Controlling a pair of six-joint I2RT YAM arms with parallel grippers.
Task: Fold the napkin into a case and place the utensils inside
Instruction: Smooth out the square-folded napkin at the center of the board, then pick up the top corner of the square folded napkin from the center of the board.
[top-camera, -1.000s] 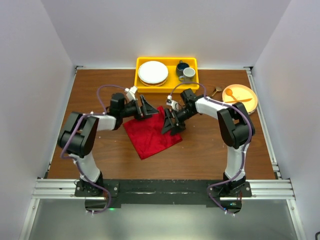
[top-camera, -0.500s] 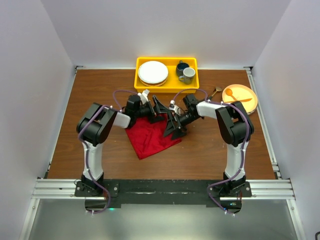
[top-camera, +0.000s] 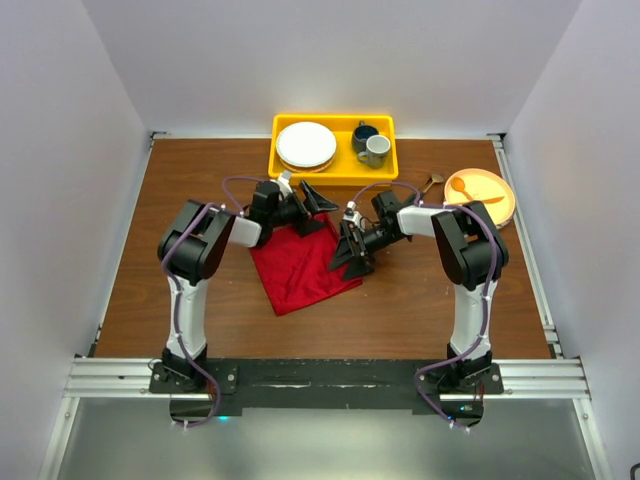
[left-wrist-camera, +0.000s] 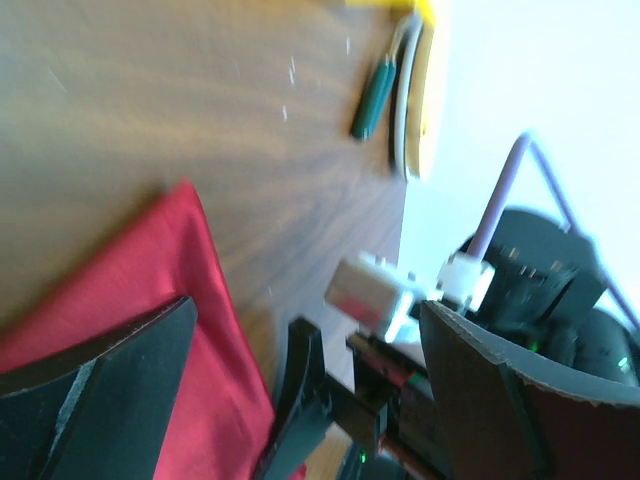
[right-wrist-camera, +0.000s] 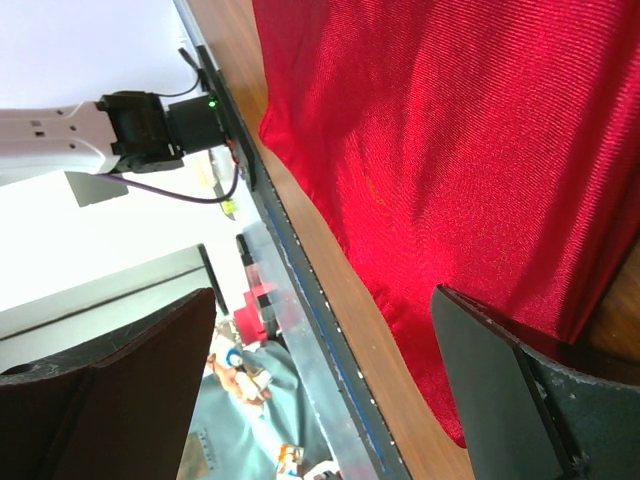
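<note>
The red napkin (top-camera: 298, 270) lies flat on the wooden table as a tilted square. My left gripper (top-camera: 311, 205) is open at its far corner, near the yellow tray. In the left wrist view (left-wrist-camera: 305, 305) the cloth (left-wrist-camera: 150, 320) lies beside one finger, not pinched. My right gripper (top-camera: 347, 250) is open over the napkin's right edge. The right wrist view (right-wrist-camera: 325, 295) shows the cloth (right-wrist-camera: 450, 150) spread beyond the wide jaws. A gold spoon (top-camera: 432, 183) lies at the back right. No pouch shape shows.
The yellow tray (top-camera: 335, 178) at the back holds white plates (top-camera: 306, 145) and two cups (top-camera: 371, 143). An orange plate (top-camera: 480, 197) with an orange spoon sits at the right. The two grippers are close together. The metal rail (right-wrist-camera: 300, 300) marks the table's near edge.
My left gripper has swung right and toward the tray, off the napkin's left side. My right gripper has stayed roughly in place. The napkin lies slightly flatter.
</note>
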